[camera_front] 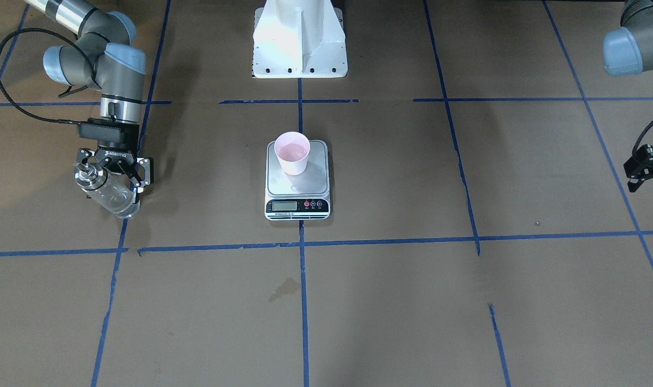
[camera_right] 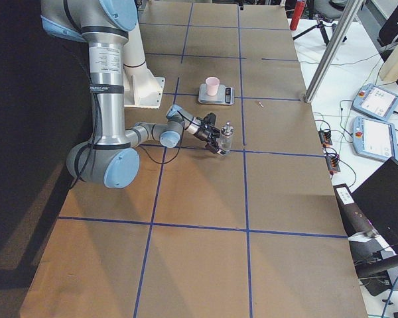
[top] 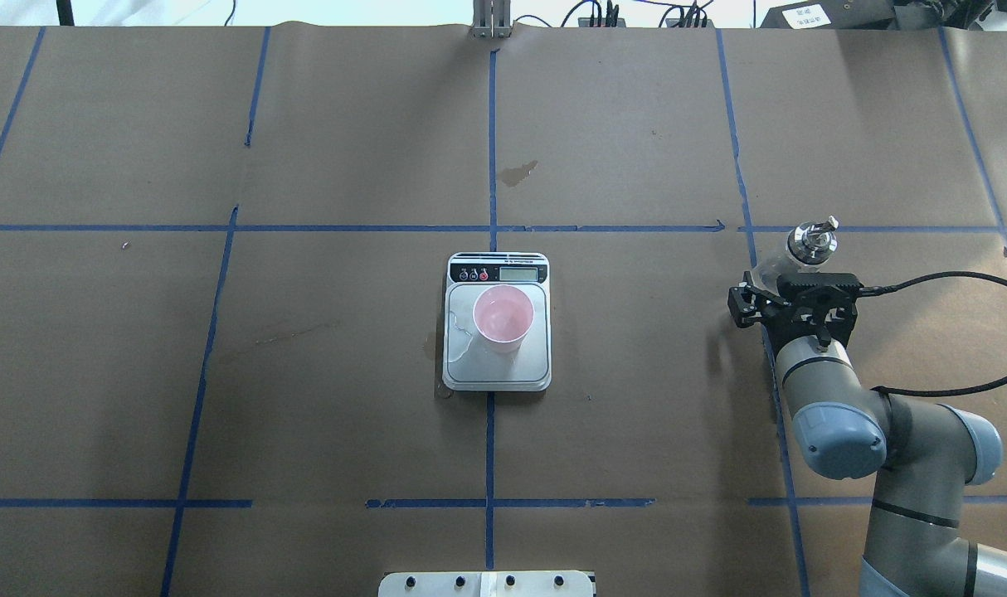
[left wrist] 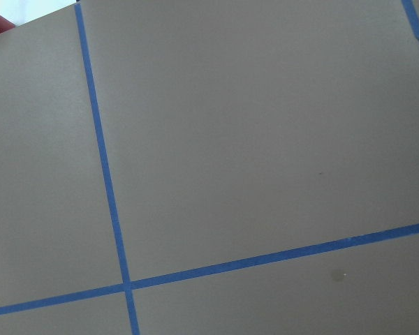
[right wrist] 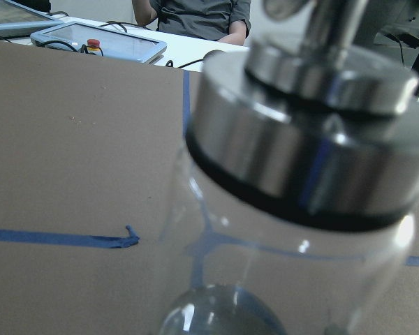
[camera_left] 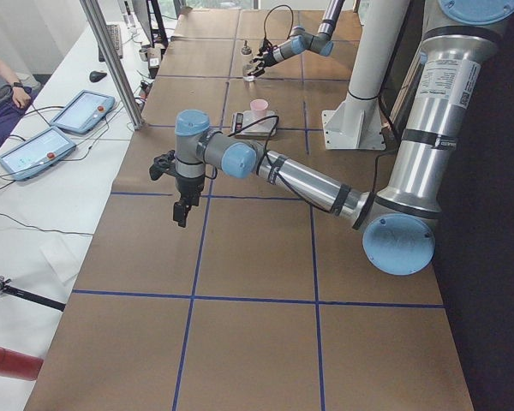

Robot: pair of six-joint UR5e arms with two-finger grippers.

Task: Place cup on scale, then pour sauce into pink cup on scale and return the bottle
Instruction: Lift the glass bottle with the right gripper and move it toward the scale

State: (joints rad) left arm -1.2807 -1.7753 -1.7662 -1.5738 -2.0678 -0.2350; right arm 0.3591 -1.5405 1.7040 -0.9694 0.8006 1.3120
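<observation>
The pink cup stands upright on the silver plate of the scale; they also show in the overhead view as cup and scale. The clear glass bottle with its metal collar and spout stands upright on the table, off to the robot's right. My right gripper reaches in slanting down, its jaws wide on either side of the bottle's body. The bottle fills the right wrist view. My left gripper hangs empty at the far right of the front view, cut off by the frame edge.
The robot's white base stands behind the scale. Blue tape lines grid the brown table. A dark stain marks the paper in front of the scale. A cable loops off the right wrist. Tablets and a seated person are beyond the table's far edge.
</observation>
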